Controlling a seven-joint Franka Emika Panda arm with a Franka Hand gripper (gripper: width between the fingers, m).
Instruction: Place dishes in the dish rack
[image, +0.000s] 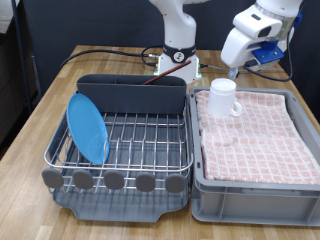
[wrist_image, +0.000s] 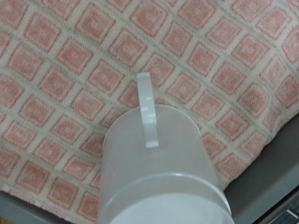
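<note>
The silver wire dish rack (image: 140, 135) with its dark grey tray and tall back compartment stands at the exterior view's left. The light-blue plate (image: 87, 128) stands upright on edge in the rack's left side. The white mug (image: 222, 96) sits upside down at the far left corner of the cloth-lined bin. In the wrist view the mug (wrist_image: 161, 173) fills the lower middle, with its handle (wrist_image: 147, 110) pointing away. My gripper (image: 233, 71) hangs just above and behind the mug, apart from it. Its fingers do not show in the wrist view. The wooden spoon is in the rack's tall back compartment.
The grey bin (image: 250, 195) lined with pink checked cloth (image: 260, 130) stands to the right of the rack, touching it. The cloth (wrist_image: 65, 84) fills the wrist view. The robot base (image: 178, 55) and black cables lie behind the rack on the wooden table.
</note>
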